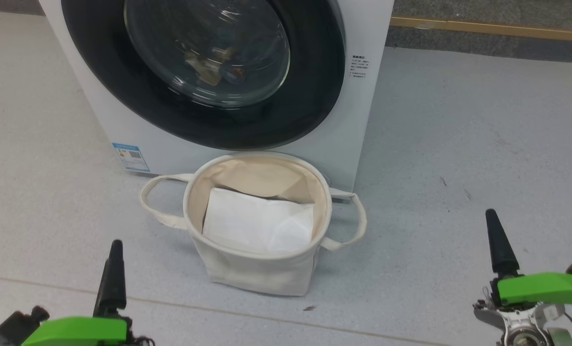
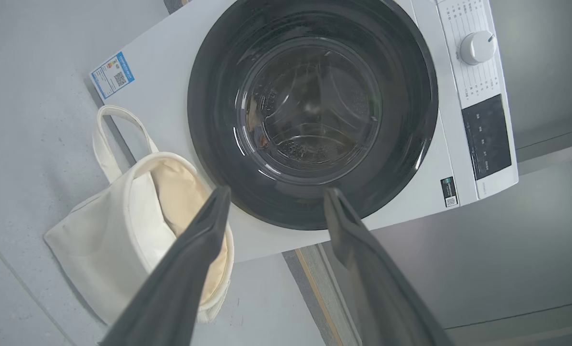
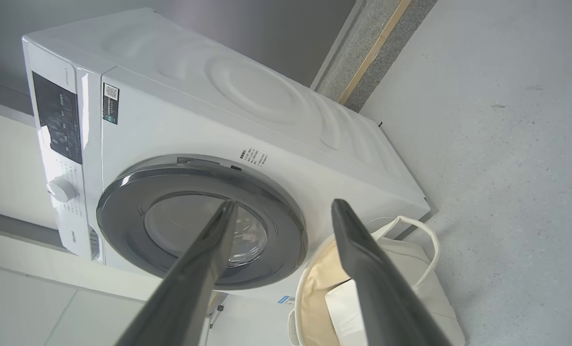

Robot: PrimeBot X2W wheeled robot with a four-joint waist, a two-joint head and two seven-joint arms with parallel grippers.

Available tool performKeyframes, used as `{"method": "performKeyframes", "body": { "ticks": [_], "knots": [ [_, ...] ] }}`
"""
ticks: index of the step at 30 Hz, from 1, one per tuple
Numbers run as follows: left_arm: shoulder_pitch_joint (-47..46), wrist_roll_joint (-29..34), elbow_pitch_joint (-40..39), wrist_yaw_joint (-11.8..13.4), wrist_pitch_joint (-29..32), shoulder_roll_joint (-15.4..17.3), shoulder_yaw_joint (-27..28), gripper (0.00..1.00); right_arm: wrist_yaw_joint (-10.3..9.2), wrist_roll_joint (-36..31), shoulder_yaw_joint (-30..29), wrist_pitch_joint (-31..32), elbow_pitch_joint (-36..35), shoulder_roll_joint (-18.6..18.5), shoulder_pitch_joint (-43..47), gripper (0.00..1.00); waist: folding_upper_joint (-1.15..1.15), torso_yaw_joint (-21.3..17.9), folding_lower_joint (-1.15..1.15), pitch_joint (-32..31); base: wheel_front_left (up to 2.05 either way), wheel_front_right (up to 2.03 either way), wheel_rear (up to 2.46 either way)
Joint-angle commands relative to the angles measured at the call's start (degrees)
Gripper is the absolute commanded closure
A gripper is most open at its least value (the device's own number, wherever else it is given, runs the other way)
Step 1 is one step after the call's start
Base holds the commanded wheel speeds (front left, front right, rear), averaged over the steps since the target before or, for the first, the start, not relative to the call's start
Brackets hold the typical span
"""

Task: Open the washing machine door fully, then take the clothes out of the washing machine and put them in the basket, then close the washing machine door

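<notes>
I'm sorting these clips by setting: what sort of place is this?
Likely a laundry corner, perhaps a test room: a front-loading washing machine stands on a grey floor, a canvas basket before it.

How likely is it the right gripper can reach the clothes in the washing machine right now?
Probably not yet. The washing machine door looks shut on the washing machine, so its glass stands between the open right gripper and the clothes inside. It needs opening first.
</notes>
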Motion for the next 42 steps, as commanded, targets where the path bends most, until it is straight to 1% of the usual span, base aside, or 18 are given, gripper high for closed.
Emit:
{"method": "performKeyframes", "body": {
  "ticks": [1, 5, 7, 9, 12, 19, 22, 28, 32, 33, 34, 40, 42],
  "knots": [
    [-3.26, 2.23, -2.91, -0.22, -0.80, 0.43, 0.52, 0.00, 0.00, -1.95, 0.68, -0.74, -2.56, -0.83, -3.58, 0.00, 0.00, -0.05, 0.00, 0.05, 0.00, 0.00, 0.00],
    [-3.81, 7.87, -4.64, -0.26, -1.47, 0.52, -0.24, 0.00, 0.00, -5.58, 1.46, -1.41, -3.65, -1.00, -4.65, 0.00, 0.00, -0.12, 0.00, 0.23, 0.00, 0.00, 0.00],
    [-4.11, 11.68, -5.66, -0.10, -1.81, 1.33, -0.92, 0.00, 0.00, -7.36, 1.87, -1.75, -4.17, -1.24, -5.17, 0.00, 0.00, -0.14, 0.00, 0.30, 0.00, 0.00, 0.00],
    [-4.40, 15.16, -6.60, 0.68, -2.14, 2.01, -1.80, 0.00, 0.00, -9.19, 2.34, -2.08, -4.61, -1.53, -5.64, 0.00, 0.00, -0.14, 0.00, 0.32, 0.00, 0.00, 0.00],
    [-4.83, 18.76, -7.91, 2.03, -2.64, 2.72, -3.22, 0.00, 0.01, -11.97, 3.02, -2.58, -5.39, -1.96, -6.33, 0.00, 0.00, -0.11, 0.00, 0.38, 0.00, 0.00, 0.00],
    [-5.67, 25.42, -9.38, 4.54, -3.81, 5.33, -6.59, 0.00, 0.01, -20.66, 6.59, -3.76, -6.78, -3.89, -7.92, 0.00, 0.00, -0.11, 0.00, 0.57, 0.00, 0.00, 0.00],
    [-5.88, 27.43, -9.56, 5.52, -4.31, 6.16, -8.28, 0.00, 0.01, -23.49, 7.64, -4.26, -6.93, -4.21, -8.35, 0.00, 0.00, -0.05, 0.00, 0.60, 0.00, 0.00, 0.00],
    [-6.71, 33.02, -8.94, 7.15, -5.32, 8.85, -11.82, 0.00, 0.01, -28.18, 9.33, -5.27, -6.85, -4.48, -9.15, 0.00, 0.00, 0.11, 0.00, 0.79, 0.00, 0.00, 0.00],
    [-7.65, 36.53, -9.36, 9.55, -5.99, 10.19, -13.80, 0.00, 0.01, -31.17, 10.53, -5.94, -6.95, -4.66, -9.63, 0.00, 0.00, 0.23, 0.00, 0.90, 0.00, 0.00, 0.00],
    [-7.96, 38.09, -9.22, 10.66, -6.33, 10.85, -14.82, 0.00, 0.01, -32.74, 11.30, -6.27, -6.78, -4.84, -9.84, 0.00, 0.00, 0.28, 0.00, 0.92, 0.00, 0.00, 0.00],
    [-8.10, 38.86, -9.06, 11.18, -6.49, 11.18, -15.34, 0.00, 0.01, -33.52, 11.67, -6.44, -6.63, -4.90, -9.93, 0.00, 0.00, 0.30, 0.00, 0.93, 0.00, 0.00, 0.00],
    [-9.07, 42.98, -8.37, 13.77, -7.49, 12.79, -18.72, 0.00, 0.01, -38.30, 12.42, -7.44, -5.16, -4.70, -10.36, 0.00, 0.00, 0.45, 0.00, 0.96, 0.00, 0.00, 0.00],
    [-9.19, 43.52, -8.34, 14.18, -7.66, 13.00, -19.24, 0.00, 0.01, -38.99, 12.18, -7.60, -4.67, -4.48, -10.38, 0.00, 0.00, 0.48, 0.00, 0.96, 0.00, 0.00, 0.00]
  ]
}}
